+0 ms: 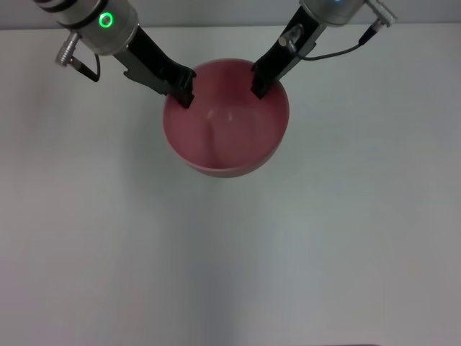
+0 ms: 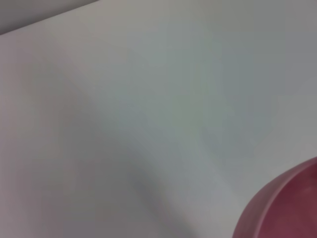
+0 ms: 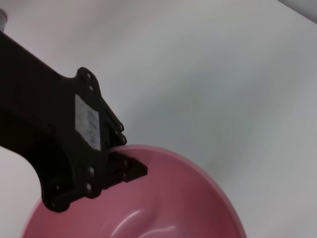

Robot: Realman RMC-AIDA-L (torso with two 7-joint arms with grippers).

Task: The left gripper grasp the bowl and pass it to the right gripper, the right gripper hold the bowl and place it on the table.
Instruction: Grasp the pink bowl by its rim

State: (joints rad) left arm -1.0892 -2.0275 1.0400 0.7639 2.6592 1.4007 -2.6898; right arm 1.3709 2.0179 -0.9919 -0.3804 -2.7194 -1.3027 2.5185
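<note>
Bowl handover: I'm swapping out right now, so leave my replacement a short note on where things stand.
Left gripper: shut on the bowl at its left rim.
Right gripper: at the opposite rim; grip cannot be confirmed.
The bowl hangs between both arms above the table, not resting on it.
Done: pickup, and bringing the bowl to the right gripper.
Left: confirm right's grip, release left, set the bowl down.

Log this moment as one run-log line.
phase: handover | bowl: held above table | left gripper: on left rim | right gripper: on right rim
</note>
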